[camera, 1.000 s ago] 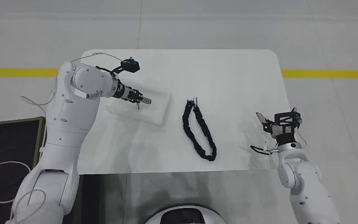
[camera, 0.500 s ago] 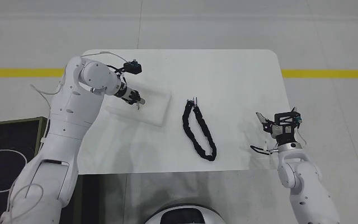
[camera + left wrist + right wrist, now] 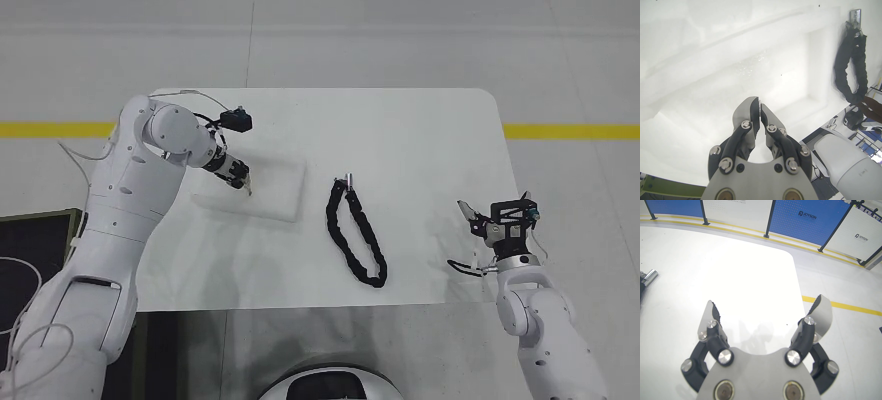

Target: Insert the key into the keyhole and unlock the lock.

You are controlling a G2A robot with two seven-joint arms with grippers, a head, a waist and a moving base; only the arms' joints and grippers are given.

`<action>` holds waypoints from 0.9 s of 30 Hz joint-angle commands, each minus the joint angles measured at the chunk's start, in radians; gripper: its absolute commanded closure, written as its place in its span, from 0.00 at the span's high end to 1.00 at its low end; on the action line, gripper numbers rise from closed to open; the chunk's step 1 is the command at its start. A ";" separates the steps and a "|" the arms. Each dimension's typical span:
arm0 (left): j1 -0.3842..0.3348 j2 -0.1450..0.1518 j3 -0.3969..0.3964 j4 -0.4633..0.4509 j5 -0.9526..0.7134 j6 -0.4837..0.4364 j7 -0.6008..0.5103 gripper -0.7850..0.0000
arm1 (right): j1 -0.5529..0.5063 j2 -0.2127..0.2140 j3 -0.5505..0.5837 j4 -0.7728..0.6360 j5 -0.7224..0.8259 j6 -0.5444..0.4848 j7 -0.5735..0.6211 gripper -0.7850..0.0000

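Observation:
My left gripper (image 3: 760, 103) hangs over the white foam block (image 3: 262, 192) at the table's left, shut on a thin metal key (image 3: 759, 108) seen edge-on between its pads. In the top view that gripper (image 3: 246, 184) is tilted down toward the foam. The black fabric-covered chain lock (image 3: 355, 235) lies in a loop at the table's middle, its silver lock cylinder (image 3: 346, 183) at the far end; the cylinder (image 3: 855, 15) is also seen from the left wrist. My right gripper (image 3: 472, 238) stands open and empty near the table's right front edge, well clear of the lock.
The foam block (image 3: 734, 62) has a shallow rectangular recess. The white table (image 3: 420, 130) is bare between the lock and my right gripper (image 3: 764, 308). Floor with a yellow line (image 3: 570, 131) lies beyond the table's edges.
My left gripper has come down a little toward the foam and closed on the key. The right arm and the chain lock have not moved.

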 commanded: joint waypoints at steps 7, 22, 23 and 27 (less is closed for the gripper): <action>0.068 0.035 -0.030 -0.221 0.111 0.046 0.000 0.00 | 0.000 0.000 0.000 0.000 0.000 0.000 0.000 1.00; 0.346 0.075 -0.367 -0.373 -0.290 0.003 0.314 0.00 | 0.000 0.000 0.000 0.000 0.000 0.000 0.000 1.00; 0.359 0.076 -0.396 -0.330 -0.388 -0.030 0.313 0.00 | 0.000 0.000 0.000 0.000 0.000 0.000 0.000 1.00; 0.337 0.076 -0.430 -0.122 -0.732 -0.160 0.205 0.00 | 0.000 0.000 0.000 0.000 0.000 0.000 0.000 1.00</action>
